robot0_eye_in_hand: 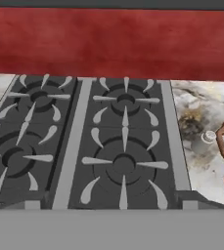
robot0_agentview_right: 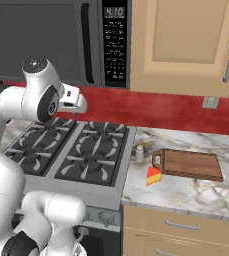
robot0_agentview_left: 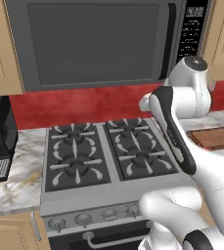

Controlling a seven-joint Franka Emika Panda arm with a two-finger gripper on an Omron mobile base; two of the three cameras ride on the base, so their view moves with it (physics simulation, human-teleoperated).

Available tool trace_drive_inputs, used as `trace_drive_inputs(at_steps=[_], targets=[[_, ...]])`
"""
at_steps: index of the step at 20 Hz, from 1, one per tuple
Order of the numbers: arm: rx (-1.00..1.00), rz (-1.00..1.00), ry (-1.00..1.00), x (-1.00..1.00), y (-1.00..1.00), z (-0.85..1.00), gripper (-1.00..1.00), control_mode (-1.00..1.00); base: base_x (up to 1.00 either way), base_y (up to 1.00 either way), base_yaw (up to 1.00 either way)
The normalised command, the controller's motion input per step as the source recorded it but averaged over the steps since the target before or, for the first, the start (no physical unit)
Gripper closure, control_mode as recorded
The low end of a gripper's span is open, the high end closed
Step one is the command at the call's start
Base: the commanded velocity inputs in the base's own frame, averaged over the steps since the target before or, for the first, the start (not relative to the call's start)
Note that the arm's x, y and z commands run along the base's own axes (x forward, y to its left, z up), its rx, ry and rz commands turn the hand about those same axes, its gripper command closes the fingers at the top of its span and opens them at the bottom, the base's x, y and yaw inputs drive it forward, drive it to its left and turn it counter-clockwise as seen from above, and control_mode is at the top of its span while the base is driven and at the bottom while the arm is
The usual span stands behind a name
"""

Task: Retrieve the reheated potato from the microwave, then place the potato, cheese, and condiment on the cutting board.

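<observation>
Above stove (robot0_agentview_left: pixel 103 151), microwave (robot0_agentview_left: pixel 94 44) mounted on wall, door shut; potato judged inside, hidden behind dark window. Retrieval not begun. Arm folded over stove, gripper (robot0_agentview_right: pixel 78 105) raised over burners, aimed down and forward, below microwave door; jaws spread wide, nothing held, judged ready for door handle. Right of stove, on marble counter, cutting board (robot0_agentview_right: pixel 191 165) lying flat, bare, kept free as drop-off. Cheese (robot0_agentview_right: pixel 153 176) set just beside board's handle end, stove side. Condiment (robot0_agentview_right: pixel 139 153) standing upright between stove edge and board.
</observation>
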Motion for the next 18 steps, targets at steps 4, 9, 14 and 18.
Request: trace_drive_inputs(at_steps=[4, 9, 14, 18], targets=[[0.01, -0.04, -0.58, -0.20, 0.00, 0.23, -1.00, -1.00, 0.00, 0.00, 0.00], [0.02, -0.05, -0.23, -0.10, -0.01, 0.42, -1.00, -1.00, 0.00, 0.00, 0.00], [0.07, 0.00, -0.01, -0.03, -0.14, 0.64, -1.00, -1.00, 0.00, 0.00, 0.00], [0.06, 0.00, 0.10, 0.00, -0.14, 0.71, -1.00, -1.00, 0.00, 0.00, 0.00]])
